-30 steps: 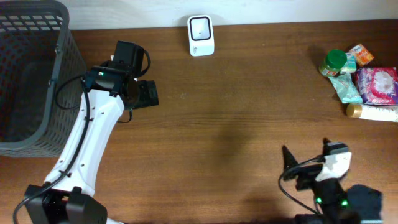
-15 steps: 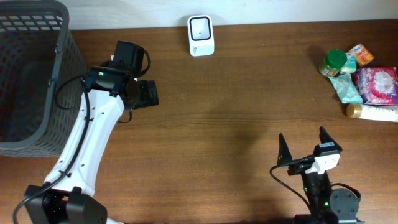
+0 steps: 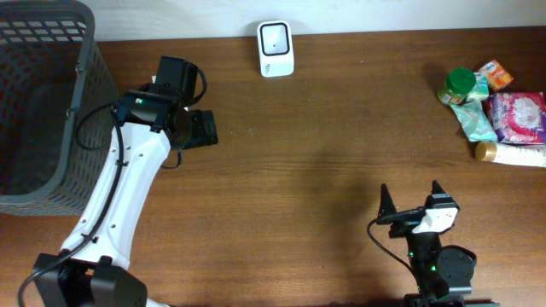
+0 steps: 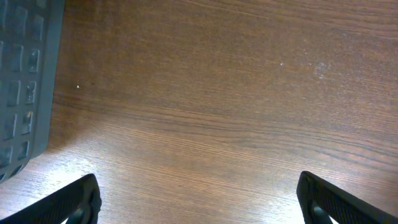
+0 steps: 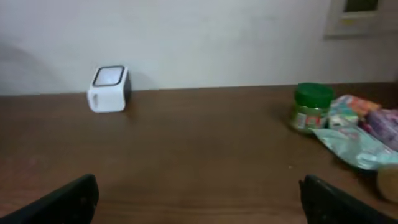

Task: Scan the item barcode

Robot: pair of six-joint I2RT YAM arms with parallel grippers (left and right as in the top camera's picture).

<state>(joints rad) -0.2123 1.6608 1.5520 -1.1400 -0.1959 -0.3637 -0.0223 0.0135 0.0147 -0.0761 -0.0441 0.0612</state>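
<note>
A white barcode scanner [image 3: 275, 49] stands at the far edge of the table, its window facing up; the right wrist view shows the scanner [image 5: 109, 89] far ahead on the left. Several items lie at the right edge: a green-lidded jar [image 3: 458, 84], a teal packet [image 3: 476, 119], a pink pack [image 3: 517, 117], a small orange box [image 3: 495, 74] and a white tube [image 3: 512, 153]. My right gripper [image 3: 410, 194] is open and empty near the front edge, well short of them. My left gripper [image 3: 183, 102] is open and empty over bare wood beside the basket.
A dark grey mesh basket [image 3: 81, 77] fills the back left corner, its wall [image 4: 25, 81] close on the left in the left wrist view. From the right wrist the jar [image 5: 309, 107] and the teal packet [image 5: 351, 146] appear ahead on the right. A pale wall runs behind the table.
The right arm has shifted a little to the left and swung round, its open fingers now pointing toward the far edge. The left arm has not moved.
</note>
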